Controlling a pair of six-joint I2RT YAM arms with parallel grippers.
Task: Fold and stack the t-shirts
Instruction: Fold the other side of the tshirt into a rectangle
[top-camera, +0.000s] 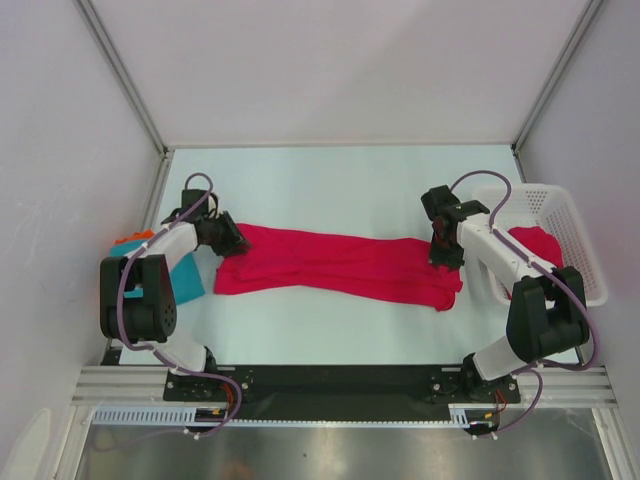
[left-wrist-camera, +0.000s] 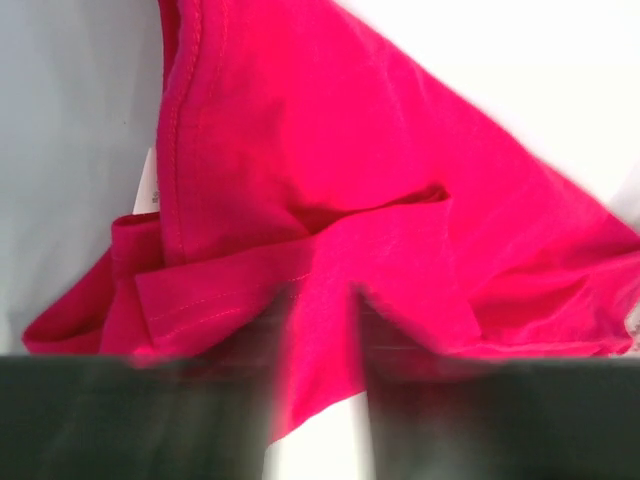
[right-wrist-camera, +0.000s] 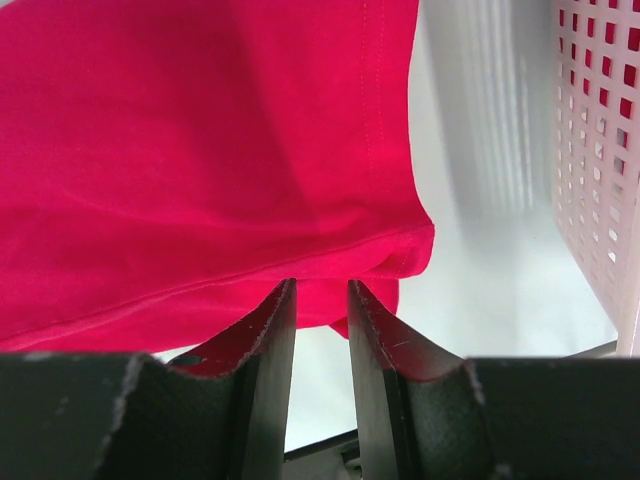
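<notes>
The top external camera looks down from above the near edge over the whole table (top-camera: 330, 180). Each wrist camera sits close on the crimson t-shirt (top-camera: 340, 262), shared by all views

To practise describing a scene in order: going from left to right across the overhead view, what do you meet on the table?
teal shirt → left gripper → red shirt → right gripper → white basket
</notes>
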